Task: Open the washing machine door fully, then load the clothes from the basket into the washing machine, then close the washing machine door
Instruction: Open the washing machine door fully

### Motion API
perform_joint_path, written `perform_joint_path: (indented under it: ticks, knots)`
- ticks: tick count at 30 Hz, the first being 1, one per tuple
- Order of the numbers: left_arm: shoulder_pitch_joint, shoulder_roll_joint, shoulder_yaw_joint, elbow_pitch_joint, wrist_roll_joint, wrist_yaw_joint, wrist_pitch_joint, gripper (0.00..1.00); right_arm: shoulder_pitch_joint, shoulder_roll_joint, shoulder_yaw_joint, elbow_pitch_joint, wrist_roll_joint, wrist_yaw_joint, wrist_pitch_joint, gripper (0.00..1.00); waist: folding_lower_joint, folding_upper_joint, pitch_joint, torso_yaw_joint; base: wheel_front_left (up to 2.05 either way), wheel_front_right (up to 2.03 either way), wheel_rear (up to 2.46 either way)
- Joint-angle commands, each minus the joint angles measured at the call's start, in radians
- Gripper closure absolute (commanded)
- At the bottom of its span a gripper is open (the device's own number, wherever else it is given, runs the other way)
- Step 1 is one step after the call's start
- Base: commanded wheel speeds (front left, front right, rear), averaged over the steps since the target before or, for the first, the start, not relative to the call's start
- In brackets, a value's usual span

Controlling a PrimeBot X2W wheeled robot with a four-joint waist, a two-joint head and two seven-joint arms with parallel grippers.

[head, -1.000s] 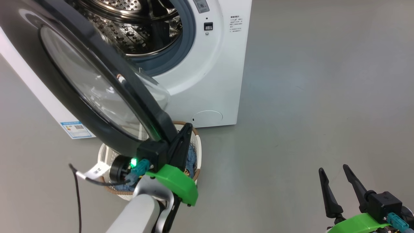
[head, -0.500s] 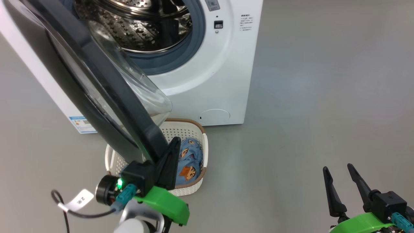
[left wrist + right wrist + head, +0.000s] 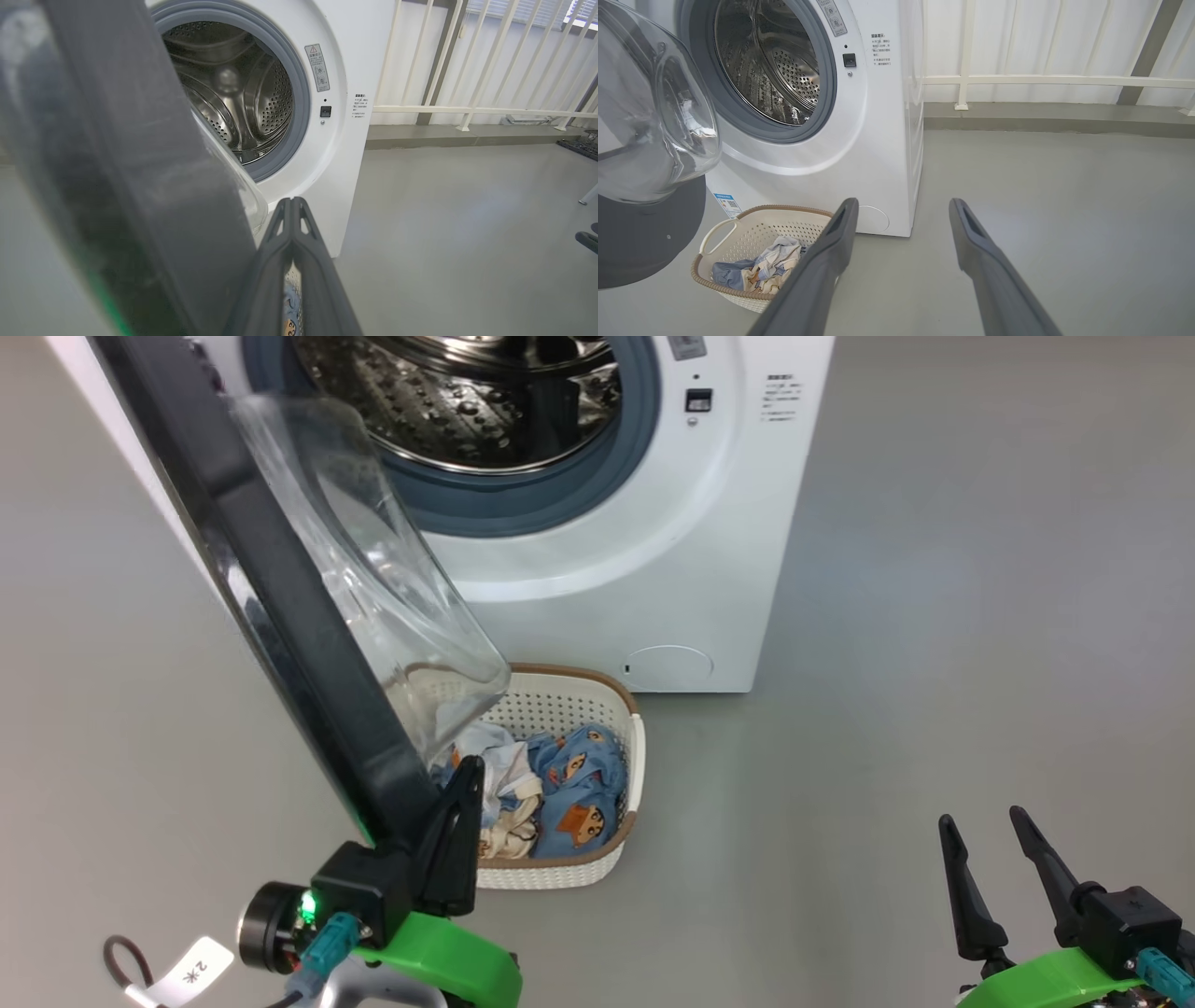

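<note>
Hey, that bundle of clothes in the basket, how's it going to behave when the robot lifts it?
Probably floppy: the clothes lie crumpled and folded on themselves in the basket, so they will likely drape and trail. Likely light, being thin cloth. Several pieces show, so one pinch may leave some behind.

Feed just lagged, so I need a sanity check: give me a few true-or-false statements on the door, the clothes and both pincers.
The washing machine door stands open: true.
The clothes are already loaded: false, they lie in the basket.
The right pincer is shut: false, its fingers are spread and hold nothing.
The left pincer is shut, beside the door's black ring: true.
</note>
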Motion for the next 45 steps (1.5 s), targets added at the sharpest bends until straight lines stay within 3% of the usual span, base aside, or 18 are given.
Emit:
perform_joint_path:
  ticks: [1, 25, 36, 45]
  knots:
    - [-0.018, 0.039, 0.067, -0.018, 0.009, 0.035, 0.002, 1.00, -0.019, -0.015, 0.019, -0.025, -0.005, 0.002, -0.012, 0.00, 0.0000, 0.0000, 0.003, 0.016, 0.00, 0.00, 0.00]
    - [0.066, 0.079, 0.129, -0.064, 0.015, 0.120, -0.046, 1.00, -0.005, -0.023, -0.022, -0.063, -0.016, 0.002, -0.012, 0.00, 0.0000, 0.0000, 0.012, 0.192, 0.00, 0.00, 0.00]
    - [0.085, 0.154, 0.245, -0.034, -0.009, 0.155, -0.069, 1.00, -0.009, -0.027, -0.018, -0.072, -0.017, 0.002, -0.012, 0.00, 0.0000, 0.0000, 0.012, 0.202, 0.00, 0.00, 0.00]
    - [0.078, 0.204, 0.330, 0.025, -0.038, 0.160, -0.099, 1.00, -0.013, -0.039, -0.014, -0.087, -0.016, 0.002, -0.012, 0.00, 0.0000, 0.0000, 0.028, 0.185, 0.00, 0.00, 0.00]
